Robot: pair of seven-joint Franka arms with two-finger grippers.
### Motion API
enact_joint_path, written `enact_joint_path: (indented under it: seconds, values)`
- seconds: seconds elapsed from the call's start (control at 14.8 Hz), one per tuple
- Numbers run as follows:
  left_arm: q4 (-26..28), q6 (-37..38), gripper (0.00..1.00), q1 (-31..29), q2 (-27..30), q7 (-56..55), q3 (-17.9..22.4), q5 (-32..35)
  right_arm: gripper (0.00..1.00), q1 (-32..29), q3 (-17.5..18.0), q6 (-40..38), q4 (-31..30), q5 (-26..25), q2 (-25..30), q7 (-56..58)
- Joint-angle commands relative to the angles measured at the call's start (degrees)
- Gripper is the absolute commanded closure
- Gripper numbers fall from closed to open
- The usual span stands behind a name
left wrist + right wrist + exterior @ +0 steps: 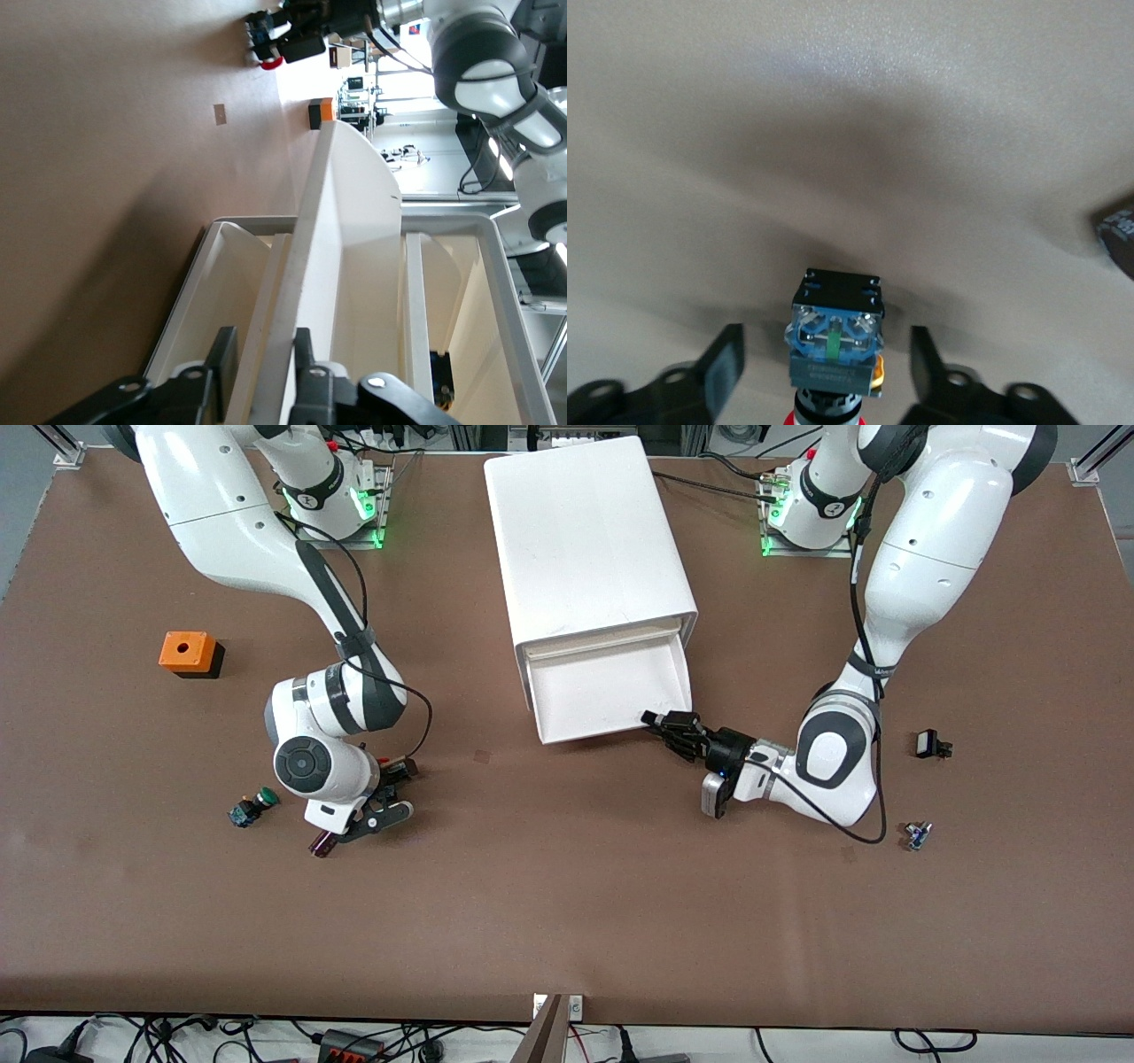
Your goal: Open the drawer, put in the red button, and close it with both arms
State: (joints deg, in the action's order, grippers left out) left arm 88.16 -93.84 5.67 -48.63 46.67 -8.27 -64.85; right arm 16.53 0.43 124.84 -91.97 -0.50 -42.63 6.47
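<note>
The white cabinet (585, 531) stands at the back of the table. Its top drawer (611, 691) is pulled out toward the front camera and has a small black part deep inside. My left gripper (666, 724) is at the drawer's front corner nearest the left arm. In the left wrist view its fingers (221, 363) sit on either side of the drawer's front wall (306, 266), partly open. The red button (400, 765) lies on the table. My right gripper (392, 797) is low over it. In the right wrist view the button (833, 341) lies between the open fingers (726, 359) with a gap on each side.
A green-capped button (252, 806) and a dark purple cylinder (321, 844) lie close to the right gripper. An orange block (189, 654) sits toward the right arm's end. Two small parts (930, 744) (917, 835) lie toward the left arm's end.
</note>
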Motion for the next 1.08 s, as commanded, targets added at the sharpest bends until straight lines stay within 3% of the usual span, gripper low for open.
enact_joint_path:
  seconds: [0.0, 0.07, 0.14, 0.41, 0.54, 0.68, 1.01]
  values:
    - [-3.3, -0.8, 0.00, 1.0, -1.5, -9.1, 1.4, 0.2, 0.75, -0.4, 0.2, -0.6, 1.1, -0.4, -0.4, 0.9]
    - [-3.5, -0.8, 0.00, 0.9, -0.6, -12.6, 1.5, 1.7, 0.97, -0.4, 0.1, -0.6, 1.2, -0.3, -0.2, 0.6]
    - [-4.6, -0.7, 0.00, 0.7, 0.3, -16.9, 1.5, 3.2, 1.00, -0.4, 0.1, -0.5, 1.3, -0.3, -0.1, 0.7]
    - [-13.1, -0.6, 0.00, 0.6, 1.1, -37.7, 1.4, 14.9, 1.00, 0.6, 0.4, -3.7, 9.9, -0.4, 0.3, 1.0]
    - [-16.3, -0.3, 0.00, 0.7, 2.0, -45.1, 1.3, 25.9, 1.00, 3.1, 0.5, -8.1, 16.4, -0.4, 0.3, 0.6]
    - [-17.9, -0.1, 0.00, 0.5, 4.2, -49.0, 0.6, 38.9, 1.00, 5.1, 0.4, -9.4, 20.8, -0.4, 0.4, 0.2]
    - [-18.0, -0.1, 0.00, 0.0, 11.1, -51.2, 1.4, 62.0, 1.00, 11.5, 0.4, -20.1, 31.1, -0.4, 0.4, -3.3]
